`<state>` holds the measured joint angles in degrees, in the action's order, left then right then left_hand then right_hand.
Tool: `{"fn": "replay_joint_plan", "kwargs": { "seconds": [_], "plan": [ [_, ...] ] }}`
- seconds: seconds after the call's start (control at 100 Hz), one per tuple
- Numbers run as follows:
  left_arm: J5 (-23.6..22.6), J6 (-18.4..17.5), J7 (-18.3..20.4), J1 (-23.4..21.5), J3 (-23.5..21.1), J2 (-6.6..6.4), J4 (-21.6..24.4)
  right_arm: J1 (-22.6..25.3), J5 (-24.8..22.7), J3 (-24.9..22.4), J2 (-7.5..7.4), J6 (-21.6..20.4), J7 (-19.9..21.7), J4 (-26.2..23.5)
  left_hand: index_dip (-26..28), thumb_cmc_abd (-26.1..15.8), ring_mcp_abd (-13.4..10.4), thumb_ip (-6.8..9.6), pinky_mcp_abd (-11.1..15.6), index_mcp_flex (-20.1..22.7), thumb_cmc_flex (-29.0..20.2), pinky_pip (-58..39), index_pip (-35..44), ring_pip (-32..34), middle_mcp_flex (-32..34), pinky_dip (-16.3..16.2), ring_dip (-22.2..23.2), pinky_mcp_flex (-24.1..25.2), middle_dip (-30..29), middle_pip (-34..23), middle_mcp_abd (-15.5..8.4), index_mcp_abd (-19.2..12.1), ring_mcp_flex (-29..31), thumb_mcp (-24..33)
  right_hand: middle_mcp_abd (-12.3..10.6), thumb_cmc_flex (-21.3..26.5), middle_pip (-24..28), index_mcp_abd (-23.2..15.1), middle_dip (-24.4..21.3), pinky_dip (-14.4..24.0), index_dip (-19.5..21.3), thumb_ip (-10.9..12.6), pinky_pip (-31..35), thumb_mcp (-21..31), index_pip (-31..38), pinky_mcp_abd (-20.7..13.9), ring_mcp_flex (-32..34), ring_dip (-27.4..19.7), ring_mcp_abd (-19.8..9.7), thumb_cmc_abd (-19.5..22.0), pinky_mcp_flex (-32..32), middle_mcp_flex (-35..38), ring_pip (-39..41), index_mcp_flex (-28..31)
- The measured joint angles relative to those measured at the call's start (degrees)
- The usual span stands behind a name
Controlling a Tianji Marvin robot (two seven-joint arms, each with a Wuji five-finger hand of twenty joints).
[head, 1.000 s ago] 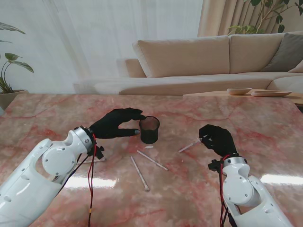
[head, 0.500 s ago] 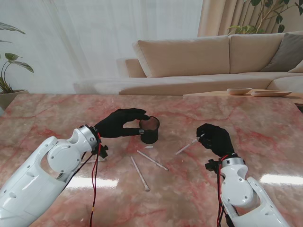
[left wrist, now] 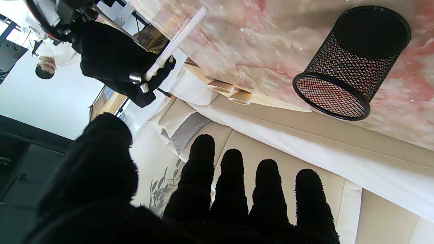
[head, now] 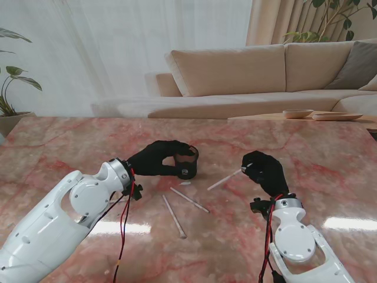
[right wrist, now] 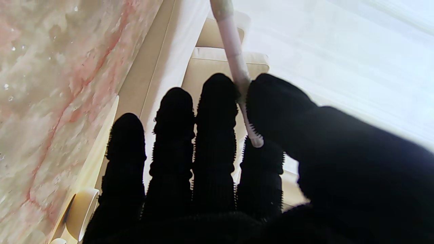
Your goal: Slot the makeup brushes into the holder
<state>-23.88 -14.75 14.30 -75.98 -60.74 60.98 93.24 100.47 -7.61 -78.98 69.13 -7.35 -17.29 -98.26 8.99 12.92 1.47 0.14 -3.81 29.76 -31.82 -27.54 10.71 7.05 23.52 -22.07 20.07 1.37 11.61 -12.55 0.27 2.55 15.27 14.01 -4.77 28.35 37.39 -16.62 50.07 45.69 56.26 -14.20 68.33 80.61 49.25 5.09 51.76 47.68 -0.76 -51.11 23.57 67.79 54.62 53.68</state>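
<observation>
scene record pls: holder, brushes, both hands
holder: black mesh cup, upright on pink marble table
left hand: open above holder; no contact
right hand: shut on white makeup brush, thumb-finger pinch, brush off table
loose brushes: two white sticks nearer to me than holder
brushes in holder: none visible

Glossy pink marble tabletop (head: 70,147); matt black wire-mesh cylindrical holder (left wrist: 352,64); smooth pale brush handle (right wrist: 234,54), probably plastic; fuzzy black knit-gloved hands (head: 159,158) (head: 265,171); shiny white plastic forearms (head: 65,218).
</observation>
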Motion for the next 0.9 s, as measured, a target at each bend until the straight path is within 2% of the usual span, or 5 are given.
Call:
{"fn": "replay_joint_plan", "kwargs": {
  "seconds": [0.15, 0.28, 0.41, 0.59, 0.9],
  "plan": [
    [-0.76, 0.36, -1.31, 1.25, 2.15, 0.25, -0.67, 0.45, -0.03, 0.32, 0.05, -0.75, -0.06, -0.64, 0.91, 8.3, 1.12, -3.87, -1.33, 3.66, 1.56, -5.77, 2.47, 2.48, 4.42, -3.81, 3.93, 0.54, 3.5, -2.94, 0.03, 0.0, 3.99, 10.28, 0.02, 0.01, 0.0, 0.02, 0.07, 0.06, 0.0, 0.0, 0.0, 0.0, 0.01, 0.01, 0.0, 0.02, 0.01, 0.0, -0.02, 0.0, 0.35, 0.0],
    [-0.59, 1.73, -4.96, 2.12, 4.36, 0.94, -1.46, 0.56, -0.02, 0.79, 0.11, -1.55, -0.45, -0.94, 1.98, 18.21, 3.88, -8.5, -2.4, 8.79, 8.65, -9.52, 3.44, 9.18, 7.84, -6.09, 14.5, 0.54, 10.09, -5.87, 0.97, 0.0, 6.98, 27.24, 0.02, 0.01, 0.0, 0.02, 0.43, 0.7, 0.0, 0.0, 0.0, 0.0, 0.02, 0.01, 0.0, 0.59, 0.01, 0.0, -0.04, 0.0, 0.39, 0.0],
    [1.29, 3.38, -5.39, 3.22, 6.49, 1.7, -2.07, 0.62, 0.08, 1.14, 0.16, -2.12, -0.56, -1.32, 1.31, 25.76, 5.06, -9.94, -2.53, 11.62, 12.06, -10.69, 2.49, 14.89, 7.86, -6.89, 24.18, 0.61, 15.78, -8.93, 2.15, 0.0, 7.08, 40.1, 0.03, 0.01, 0.0, 0.02, 0.73, 0.73, 0.0, 0.0, 0.0, 0.0, 0.02, 0.01, 0.0, 0.63, 0.01, 0.0, -0.04, 0.0, 0.43, 0.0],
    [2.22, 5.6, -5.4, 5.31, 9.52, 2.35, -2.95, 0.8, 0.13, 1.39, 0.19, -2.62, -0.61, -2.12, 1.25, 26.31, 5.77, -9.93, -2.73, 14.29, 12.03, -14.8, 1.96, 19.67, 9.11, -10.6, 30.93, 0.59, 18.83, -11.83, 2.85, 0.0, 8.59, 41.42, 0.03, 0.01, 0.0, 0.02, 0.76, 0.76, 0.0, 0.0, 0.0, 0.0, 0.02, 0.01, 0.0, 0.66, 0.01, 0.0, -0.04, 0.01, 0.44, 0.0],
    [7.49, 8.35, -5.0, 8.35, 12.98, 3.63, -5.0, 0.73, 0.22, 2.0, 0.19, -2.83, -0.44, -2.93, 0.49, 26.31, 5.89, -9.93, -3.96, 17.12, 11.83, -20.16, 2.11, 19.05, 13.55, -16.17, 28.18, -1.18, 17.35, -10.95, 2.86, -0.8, 13.33, 42.06, 0.03, 0.01, 0.03, 0.02, 0.79, 1.42, 0.0, 0.0, 0.0, 0.0, 0.02, 0.01, 0.0, 0.71, 0.01, 0.0, -0.07, 0.0, 0.55, 0.0]
  ]
}}
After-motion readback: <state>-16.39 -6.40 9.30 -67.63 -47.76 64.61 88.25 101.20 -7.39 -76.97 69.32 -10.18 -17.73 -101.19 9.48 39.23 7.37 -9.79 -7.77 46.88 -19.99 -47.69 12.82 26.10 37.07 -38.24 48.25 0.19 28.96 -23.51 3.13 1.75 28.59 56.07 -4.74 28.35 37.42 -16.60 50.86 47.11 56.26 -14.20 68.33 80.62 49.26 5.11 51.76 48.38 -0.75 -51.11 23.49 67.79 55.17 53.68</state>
